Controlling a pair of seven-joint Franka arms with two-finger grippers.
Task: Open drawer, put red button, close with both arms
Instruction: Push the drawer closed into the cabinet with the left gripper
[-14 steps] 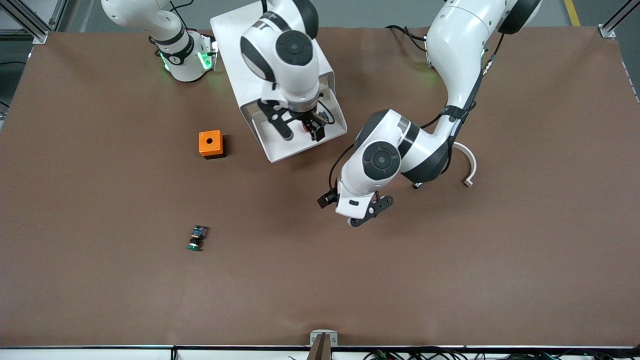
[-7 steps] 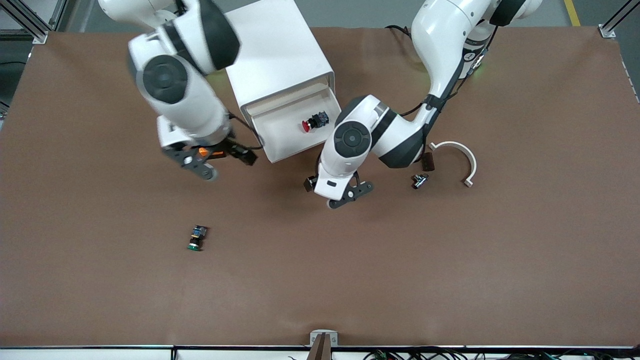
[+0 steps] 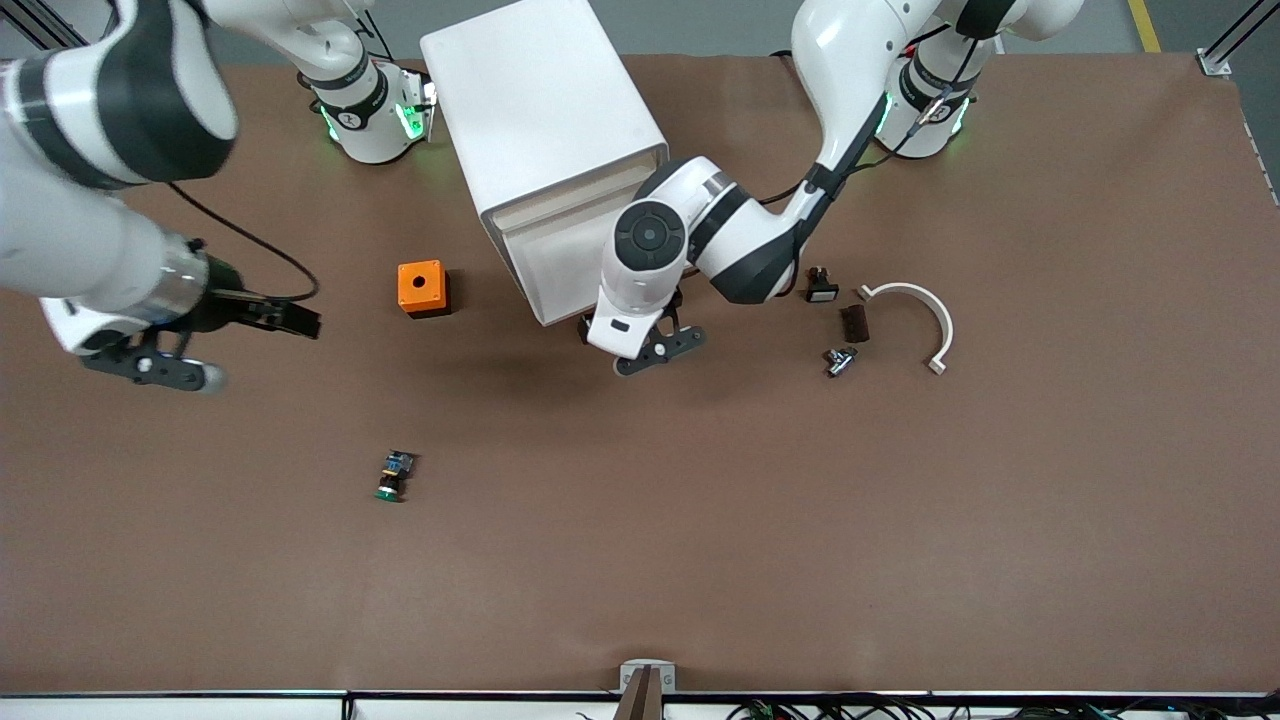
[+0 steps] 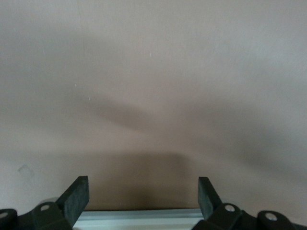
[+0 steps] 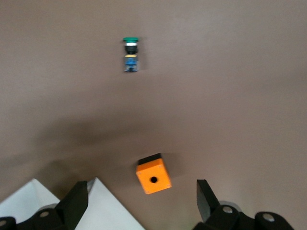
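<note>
The drawer [image 3: 545, 255] at the top of the white cabinet [image 3: 545, 120] is pulled out toward 5 o'clock in the front view. The red button cannot be seen, because the left arm's wrist covers much of the open tray. It may be lying in there, under the arm.

The left gripper [image 3: 645, 348] is low, right at the drawer's front, at about 5 o'clock from it. Its fingers are spread wide and hold nothing. In the left wrist view, the left gripper [image 4: 144, 199] has a white edge right between its fingers. I think it sits there so it can push the drawer shut.

The right gripper [image 3: 260, 350] is up over the worktop [image 3: 700, 560], at 9 o'clock from the orange box [image 3: 421, 288]. It is wide open too, and empty. It is well apart from the drawer, and it is moving farther away, not coming over to help push.

The green button [image 3: 393, 477] lies at 6 o'clock from the orange box and is not needed.
</note>
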